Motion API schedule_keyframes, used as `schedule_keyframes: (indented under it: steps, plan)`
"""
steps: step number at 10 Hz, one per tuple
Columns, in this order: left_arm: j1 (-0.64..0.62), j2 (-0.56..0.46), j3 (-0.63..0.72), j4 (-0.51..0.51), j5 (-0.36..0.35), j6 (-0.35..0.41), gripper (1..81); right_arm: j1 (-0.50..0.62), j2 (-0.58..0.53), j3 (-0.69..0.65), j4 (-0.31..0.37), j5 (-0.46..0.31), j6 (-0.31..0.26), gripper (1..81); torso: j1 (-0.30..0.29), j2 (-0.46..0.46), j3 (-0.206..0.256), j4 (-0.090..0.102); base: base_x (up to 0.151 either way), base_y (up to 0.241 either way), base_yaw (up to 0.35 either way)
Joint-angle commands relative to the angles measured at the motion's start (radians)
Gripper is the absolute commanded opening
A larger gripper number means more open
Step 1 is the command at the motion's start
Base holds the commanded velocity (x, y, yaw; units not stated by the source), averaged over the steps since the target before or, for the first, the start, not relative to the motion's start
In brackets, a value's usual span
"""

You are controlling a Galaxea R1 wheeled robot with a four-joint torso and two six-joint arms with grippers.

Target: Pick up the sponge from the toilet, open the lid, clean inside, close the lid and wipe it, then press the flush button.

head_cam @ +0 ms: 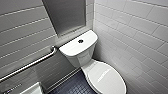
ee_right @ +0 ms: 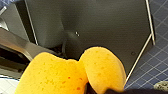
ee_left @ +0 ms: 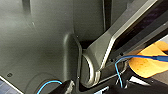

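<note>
- Sponge [ee_right: 70, 72] right up against the lens: orange, pores showing, buckled in the middle into two fat lobes.
- Clamped on it at the crease is the right gripper [ee_right: 105, 91], its dark fingers squeezing hard. The long axis of the sponge runs across the grip, one lobe bulging out each side.
- From the left wrist view the same orange shape sits off to one side, past the robot's dark body panel [ee_left: 37, 37], with a blue cable [ee_left: 140, 58] crossing in front. It looks apart from that arm, so the right arm has it.
- That puts the sponge off the toilet [head_cam: 82, 58] and up in the air, with dark floor tiles [ee_right: 157, 57] beyond it.
- Over to the lid [head_cam: 107, 78]: down flat over the bowl, long axis running from the tank toward the lower right corner of the head view. Opening it is not yet done, by my read.
- On the tank top, dead in the middle, the flush button [head_cam: 80, 41] shows as a small dark dot.
- With the toilet lying right of centre ahead, I judge the sponge-carrying right side the nearer one.
- Further out, a grab bar [head_cam: 30, 63] runs along the left wall, and a white tiled wall [head_cam: 140, 32] sits tight beside the toilet.
</note>
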Motion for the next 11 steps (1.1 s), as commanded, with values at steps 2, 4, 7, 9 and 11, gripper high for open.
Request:
schedule_keyframes:
  steps: [2, 4, 7, 9, 11]
  plan:
    - [0.023, 0.051, -0.083, 0.024, 0.141, 0.006, 81.1, 0.059, -0.368, 0.449, -0.015, 0.038, 0.007, 1.0, 0.0, 0.0, 0.0, 0.0, 0.0, 0.0, 0.0]
    - [0.028, 0.098, -0.144, 0.032, 0.143, 0.008, 81.1, 0.107, -0.449, 0.513, -0.007, 0.038, 0.013, 1.0, 0.0, 0.0, 0.0, 0.0, 0.0, 0.0, 0.0]
    - [0.03, 0.117, -0.176, 0.053, 0.143, 0.008, 81.1, 0.234, -0.569, 0.616, -0.007, 0.036, 0.057, 1.0, 0.0, 0.0, 0.0, 0.0, 0.0, 0.0, 0.0]
    - [0.034, 0.152, -0.245, 0.053, 0.143, 0.008, 81.1, 0.363, -0.635, 0.687, -0.005, 0.027, 0.088, 1.0, 0.0, 0.0, 0.0, 0.0, 0.0, 0.0, 0.0]
    - [0.045, 0.192, -0.317, 0.055, 0.143, 0.008, 81.1, 0.502, -0.634, 0.685, -0.007, -0.016, 0.106, 1.0, 0.0, 0.0, 0.0, 0.0, 0.0, 0.0, 0.0]
